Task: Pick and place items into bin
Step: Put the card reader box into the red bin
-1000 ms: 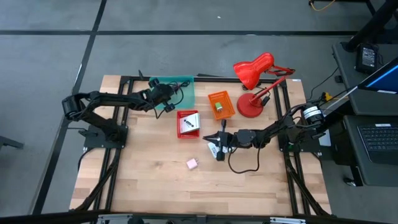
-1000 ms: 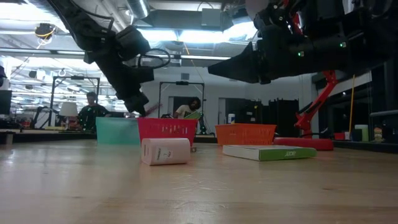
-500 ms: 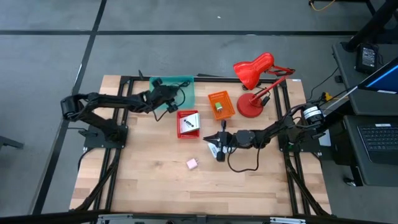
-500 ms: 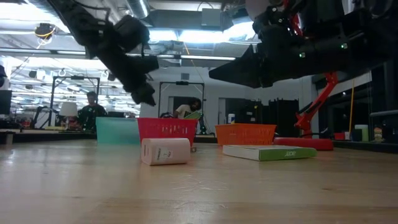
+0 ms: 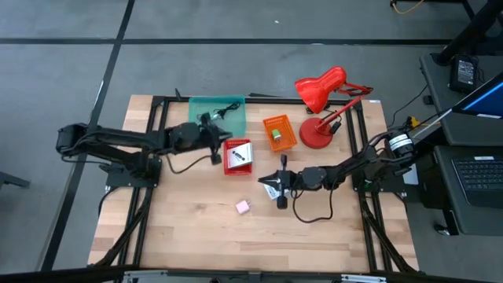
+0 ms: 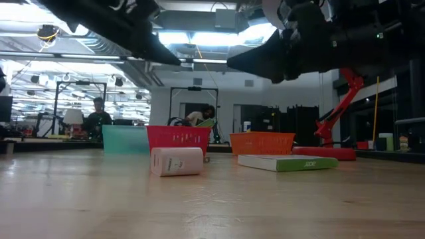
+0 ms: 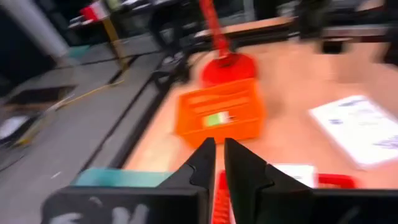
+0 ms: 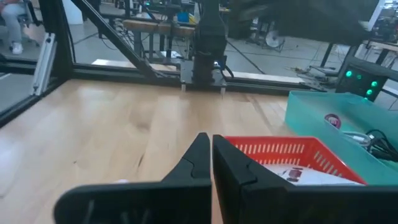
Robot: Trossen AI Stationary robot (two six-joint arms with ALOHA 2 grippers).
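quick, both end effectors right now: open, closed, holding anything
Left end effector: nearly closed, holding nothing.
Right end effector: closed, holding nothing.

Left wrist view is motion-blurred: print on the white packet (image 7: 364, 127) and on the label inside the orange bin (image 7: 221, 116) is illegible. The red bin (image 7: 273, 186) is largely masked by the left gripper (image 7: 219, 155) fingers and cut by the picture's edge; its contents cannot be determined there.

High view: contents of the teal bin (image 5: 218, 115) read only as dark cable, type indeterminate. The pink cube (image 5: 242, 207) is too small for detail.

Low view: both arms are cropped by the upper edge; gripper tips are visible. The teal bin's interior is hidden behind its wall (image 6: 125, 140).

Right wrist view: the right gripper (image 8: 208, 155) fingers cover the red bin's near wall.
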